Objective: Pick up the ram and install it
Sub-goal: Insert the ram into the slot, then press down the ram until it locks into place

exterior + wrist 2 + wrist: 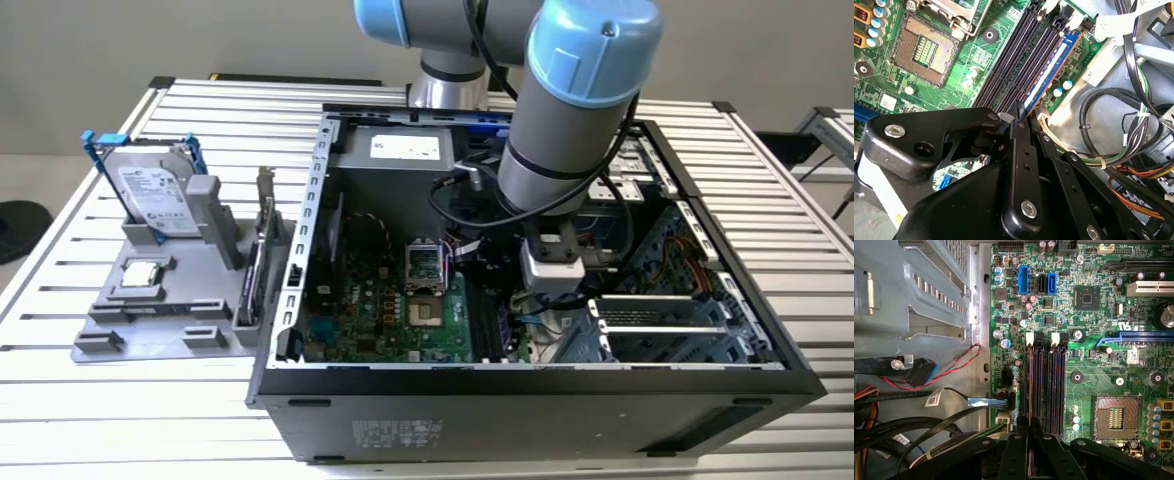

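Observation:
The ram (1051,70) is a thin blue-edged stick seen edge-on. It stands in the outermost of the long black memory slots (1014,65), on the side nearest the cables. My gripper (1019,111) has its black fingers pinched together on the stick's near end. In the first wrist view the ram (1030,385) runs along the slot closest to the board's edge, and my gripper (1030,426) straddles it. In the exterior view my gripper (547,300) hangs low inside the open computer case (534,380), above the motherboard (400,320).
The bare processor socket (926,50) lies beside the slots. Bundled cables (1114,125) and a metal drive cage (919,295) crowd the other side. Outside the case, at the exterior view's left, a grey holder (160,320) carries a hard drive (154,195), a processor chip (144,275) and an upright card (264,240).

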